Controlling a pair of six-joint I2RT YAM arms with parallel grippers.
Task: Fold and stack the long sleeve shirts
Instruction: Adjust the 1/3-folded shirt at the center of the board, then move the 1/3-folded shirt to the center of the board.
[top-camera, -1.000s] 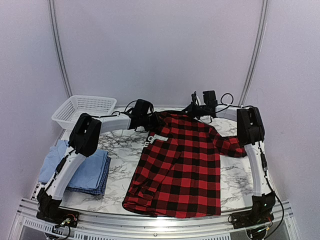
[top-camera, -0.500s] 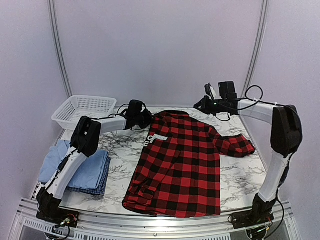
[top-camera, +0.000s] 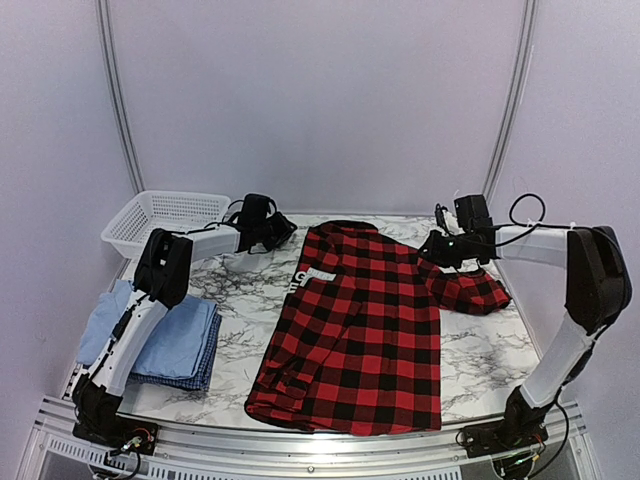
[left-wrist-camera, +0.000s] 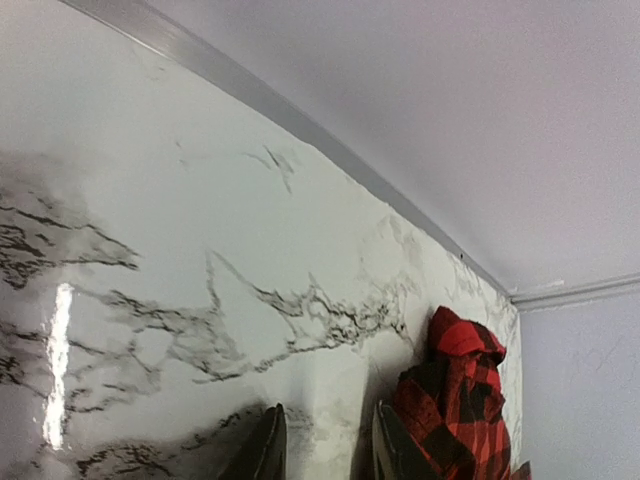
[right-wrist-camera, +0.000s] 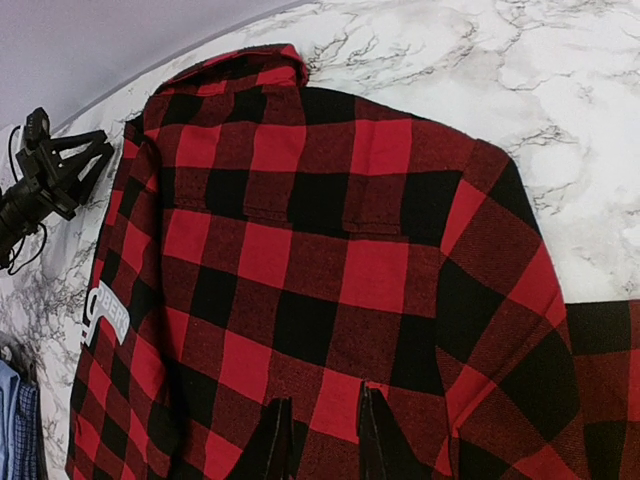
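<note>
Top external: left pincer (top-camera: 289, 229) released over marble table (top-camera: 250, 288), right pincer (top-camera: 426, 250) released above plaid shirt (top-camera: 360, 330) edge.

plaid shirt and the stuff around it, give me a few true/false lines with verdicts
1. The plaid shirt lies spread on the table, collar toward the far edge. True.
2. The left gripper is clamped on the shirt's collar. False: it is open over bare marble beside the shirt, holding nothing.
3. The blue shirts lie folded in a stack at the table's near left. True.
4. The white basket stands at the right of the table. False: it is at the far left corner.
5. The right gripper is over the plaid shirt. True.
</note>
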